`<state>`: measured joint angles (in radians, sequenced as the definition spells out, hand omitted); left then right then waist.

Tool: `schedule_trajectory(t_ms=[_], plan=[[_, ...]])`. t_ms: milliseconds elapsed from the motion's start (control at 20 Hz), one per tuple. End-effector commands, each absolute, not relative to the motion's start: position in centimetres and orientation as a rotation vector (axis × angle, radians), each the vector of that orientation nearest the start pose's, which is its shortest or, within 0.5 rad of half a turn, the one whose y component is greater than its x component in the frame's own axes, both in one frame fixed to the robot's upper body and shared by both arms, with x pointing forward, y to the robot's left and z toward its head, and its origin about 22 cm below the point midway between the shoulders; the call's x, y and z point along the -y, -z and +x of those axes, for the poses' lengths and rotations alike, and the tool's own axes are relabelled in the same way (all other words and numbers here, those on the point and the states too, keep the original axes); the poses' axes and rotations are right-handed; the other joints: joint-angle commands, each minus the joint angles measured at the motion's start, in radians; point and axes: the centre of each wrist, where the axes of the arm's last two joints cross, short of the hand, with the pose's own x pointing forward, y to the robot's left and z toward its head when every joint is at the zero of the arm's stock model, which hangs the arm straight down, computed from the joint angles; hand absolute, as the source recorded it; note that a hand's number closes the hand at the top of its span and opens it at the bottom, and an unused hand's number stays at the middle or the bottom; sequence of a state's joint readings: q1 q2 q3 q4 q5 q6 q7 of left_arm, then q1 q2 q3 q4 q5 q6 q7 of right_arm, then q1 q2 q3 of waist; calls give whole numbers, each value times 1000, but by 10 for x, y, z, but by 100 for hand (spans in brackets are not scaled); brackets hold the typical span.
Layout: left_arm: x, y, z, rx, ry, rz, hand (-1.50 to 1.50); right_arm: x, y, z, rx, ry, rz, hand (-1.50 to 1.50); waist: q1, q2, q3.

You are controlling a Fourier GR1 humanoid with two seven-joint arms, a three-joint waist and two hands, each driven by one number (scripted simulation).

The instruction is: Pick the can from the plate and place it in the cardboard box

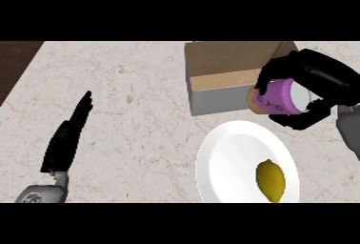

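Observation:
My right hand (316, 78) is curled round a purple can (277, 97) with a tan end, holding it tilted on its side in the air. The can hangs over the near right corner of the cardboard box (225, 59), between the box and the white plate (232, 157). The box stands open at the back of the counter, with a brown inside and a grey front wall. On the plate lies a yellow lemon (271, 180). My left hand (67, 138) rests open at the lower left, fingers straight and pointing up.
The pale marble counter (126, 86) spreads left of the box and plate. A dark wooden strip (14, 62) runs along the counter's far left edge.

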<state>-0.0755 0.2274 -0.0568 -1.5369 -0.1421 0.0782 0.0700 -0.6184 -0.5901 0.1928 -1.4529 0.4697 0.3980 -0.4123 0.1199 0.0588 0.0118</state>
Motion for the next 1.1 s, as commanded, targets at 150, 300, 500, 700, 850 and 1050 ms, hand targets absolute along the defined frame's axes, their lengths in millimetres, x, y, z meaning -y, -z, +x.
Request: schedule_trajectory(t_ms=[150,300,500,700,850,1050], plan=[[-256,-20,261,1532,295,288,0,312,-226,383,2183,-1388,121,150,16,-5,-5],[-254,-15,264,1511,278,296,0,318,-243,396,2190,-1388,243,150,1,-15,-9],[-254,-9,259,1497,265,319,0,318,-247,409,2160,-1385,303,150,-5,-22,-10],[-253,-18,263,1507,288,309,0,286,-258,429,2109,-1435,277,150,-3,-25,-11],[-259,-19,263,1496,271,297,0,253,-250,438,2092,-1510,287,150,-19,-30,-11],[-257,-21,260,1499,276,310,0,229,-228,447,2020,-1577,321,150,-30,-32,-11]])
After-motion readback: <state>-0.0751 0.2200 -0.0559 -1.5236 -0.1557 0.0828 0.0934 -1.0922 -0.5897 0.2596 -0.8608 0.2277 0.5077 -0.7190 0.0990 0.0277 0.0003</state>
